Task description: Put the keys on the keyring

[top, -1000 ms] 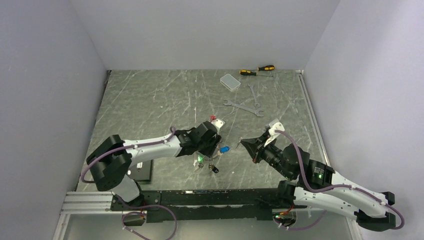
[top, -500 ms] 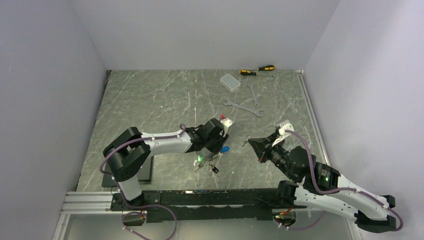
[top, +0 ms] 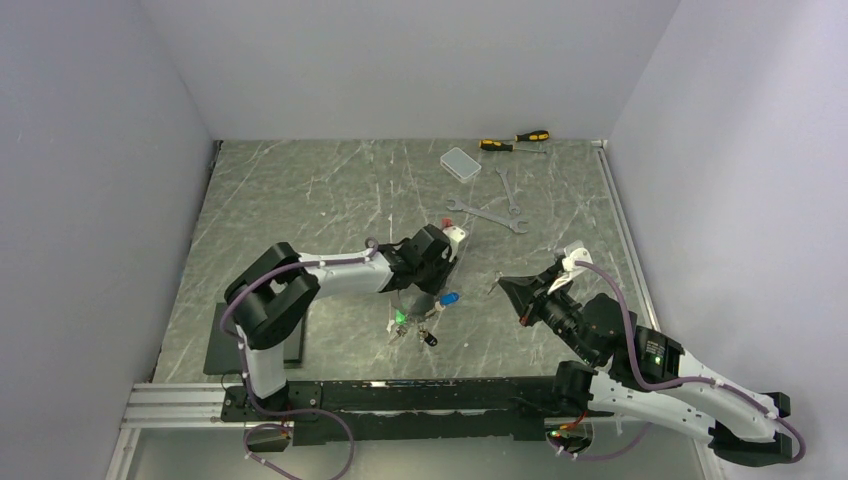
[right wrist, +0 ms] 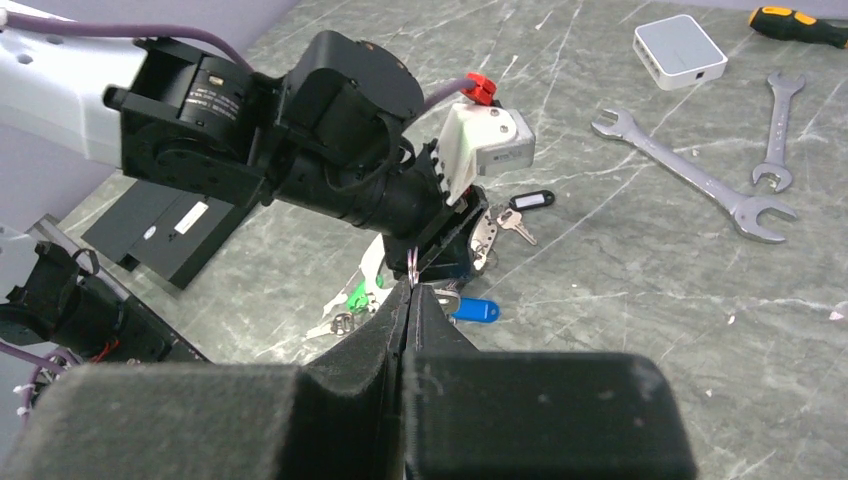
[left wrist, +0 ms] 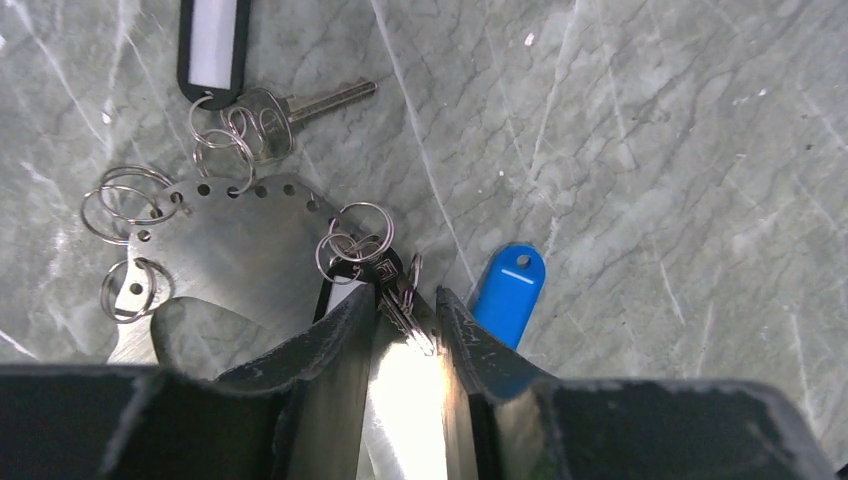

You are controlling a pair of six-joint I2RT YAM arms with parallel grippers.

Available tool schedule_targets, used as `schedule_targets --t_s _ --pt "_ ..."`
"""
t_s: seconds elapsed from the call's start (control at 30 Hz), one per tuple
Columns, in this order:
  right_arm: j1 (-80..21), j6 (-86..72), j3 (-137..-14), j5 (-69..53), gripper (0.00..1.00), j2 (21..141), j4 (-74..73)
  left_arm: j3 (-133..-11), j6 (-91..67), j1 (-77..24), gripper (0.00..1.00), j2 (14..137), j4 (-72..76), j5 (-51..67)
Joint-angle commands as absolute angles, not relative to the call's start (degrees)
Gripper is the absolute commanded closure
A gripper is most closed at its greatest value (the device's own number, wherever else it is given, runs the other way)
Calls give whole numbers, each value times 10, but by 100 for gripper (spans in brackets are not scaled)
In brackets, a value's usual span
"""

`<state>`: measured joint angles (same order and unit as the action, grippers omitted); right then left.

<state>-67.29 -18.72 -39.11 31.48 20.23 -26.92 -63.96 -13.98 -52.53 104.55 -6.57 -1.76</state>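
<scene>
My left gripper (left wrist: 407,295) hangs low over a cluster of keys (top: 415,325), its jaws open but narrow around a small silver key (left wrist: 405,312) that lies slantwise between them. That key rests on a silver half-round plate (left wrist: 230,250) with holes and several split rings. Beside it are a blue tag (left wrist: 510,290) and a key on a black tag (left wrist: 300,102). A green-headed key (right wrist: 352,297) lies nearer me. My right gripper (right wrist: 410,285) is shut, and a thin wire loop, apparently the keyring (right wrist: 412,263), sticks out of its tips, right of the left gripper (top: 427,293).
Two long wrenches (top: 487,214) lie behind the arms, with a white box (top: 460,162) and two screwdrivers (top: 515,140) at the back wall. A flat black box (top: 225,345) sits by the left arm's base. Walls close in both sides.
The left arm has reached further right over the keys and its jaws have narrowed round the key. The right gripper has drawn back a little to the right, still shut.
</scene>
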Motion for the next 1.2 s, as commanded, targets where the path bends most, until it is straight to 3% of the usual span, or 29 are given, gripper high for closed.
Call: schedule_targets --t_s 0.0,0.3,0.53,0.93,1.17 --pt "-676 -192 -400 318 100 198 -260 -668 -124 -523 67 1062 -59 -5" --pt "-676 -192 -401 315 100 199 -261 -663 -120 -522 78 1067 -45 10" --pt "-676 -194 -400 315 100 198 -263 -670 -114 -522 100 1068 -57 20" --pt "-676 -199 -405 316 100 198 -269 -650 -88 -522 100 984 -52 82" --pt "-676 -202 -405 315 100 193 -270 -638 -55 -521 100 924 -132 86"
